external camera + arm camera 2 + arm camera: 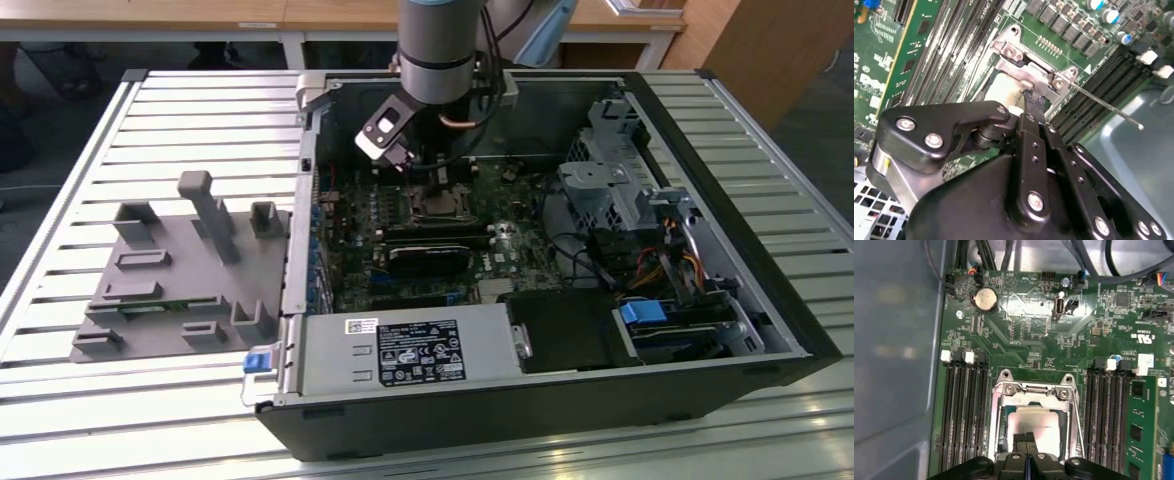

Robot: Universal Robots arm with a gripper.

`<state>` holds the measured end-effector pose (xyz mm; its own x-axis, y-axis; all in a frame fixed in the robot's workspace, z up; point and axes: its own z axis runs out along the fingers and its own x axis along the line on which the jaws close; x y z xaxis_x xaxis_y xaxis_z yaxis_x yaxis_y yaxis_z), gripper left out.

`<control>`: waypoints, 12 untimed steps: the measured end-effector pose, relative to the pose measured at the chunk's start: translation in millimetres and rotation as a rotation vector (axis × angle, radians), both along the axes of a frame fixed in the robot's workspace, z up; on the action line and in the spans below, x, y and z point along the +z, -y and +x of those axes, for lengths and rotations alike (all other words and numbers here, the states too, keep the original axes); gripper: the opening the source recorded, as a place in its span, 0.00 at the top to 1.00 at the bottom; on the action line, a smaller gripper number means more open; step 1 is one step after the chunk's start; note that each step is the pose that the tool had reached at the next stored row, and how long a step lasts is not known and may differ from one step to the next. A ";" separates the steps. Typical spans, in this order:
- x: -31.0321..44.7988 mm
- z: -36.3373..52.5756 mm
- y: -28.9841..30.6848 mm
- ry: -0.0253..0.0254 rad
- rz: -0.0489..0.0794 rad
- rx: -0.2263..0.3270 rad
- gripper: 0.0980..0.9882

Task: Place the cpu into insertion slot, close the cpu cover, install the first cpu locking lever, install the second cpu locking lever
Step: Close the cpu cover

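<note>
Exterior view: high, distant, angled down over whole case (534, 420). Wrist views: close on cpu (1035, 421), first straight down, second oblique. Shared: cpu, upper centre of exterior frame.

Probably a lab: slatted metal bench (174, 110), open computer case (534, 410).

Bright light is glaring off the table (134, 425) near the camera, while the computer case (534, 425) is shadowing its interior. In the first wrist view the cpu (1036, 422) is gleaming pale, and the case wall is reflecting hazy, soft patches.
</note>
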<state>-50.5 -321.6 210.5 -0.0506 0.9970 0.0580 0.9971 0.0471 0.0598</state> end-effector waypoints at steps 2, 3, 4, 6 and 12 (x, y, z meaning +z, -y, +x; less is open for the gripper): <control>1.5 -1.7 0.0 0.0008 0.000 0.000 0.99; 1.5 -4.0 0.0 0.0023 0.000 0.000 0.99; 1.6 -6.6 0.0 0.0031 0.000 0.000 0.99; 1.0 -10.3 0.0 0.0040 0.000 0.000 0.99; -4.8 -12.7 0.0 0.0039 0.000 0.000 0.99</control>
<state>-63.2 -321.6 205.7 -0.0509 0.9970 0.0576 0.9969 0.0472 0.0636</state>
